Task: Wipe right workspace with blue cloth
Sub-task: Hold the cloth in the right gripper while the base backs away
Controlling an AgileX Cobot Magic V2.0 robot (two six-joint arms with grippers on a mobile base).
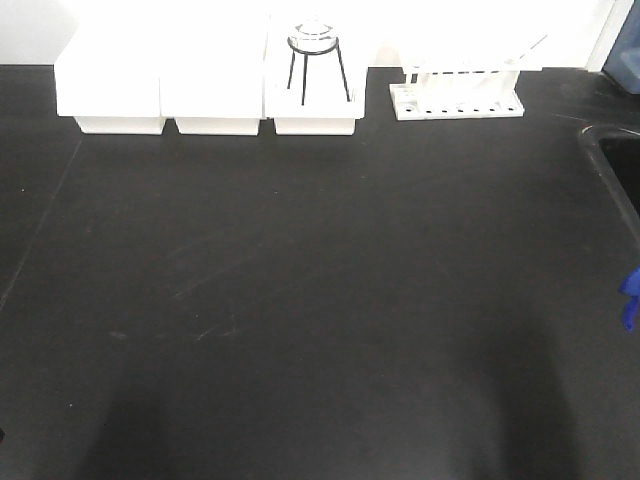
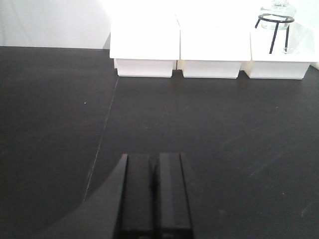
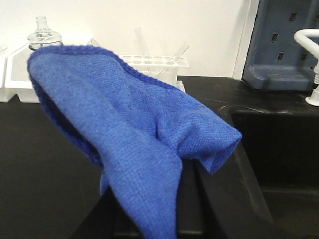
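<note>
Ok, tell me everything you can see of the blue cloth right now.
The blue cloth fills the middle of the right wrist view. It is a bright blue, soft, woven-looking fabric with a darker stitched hem along its upper edge. It is bunched and folded, with one fold jutting right and the rest draping down out of frame, hiding whatever holds it. The front view shows only a small blue sliver at the right edge. Whether it touches the black counter cannot be told.

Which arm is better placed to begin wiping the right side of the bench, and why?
Right. The blue cloth is draped in front of its wrist, beside the sink at the bench's right edge. The left tool is shut and empty, over the left side.
</note>
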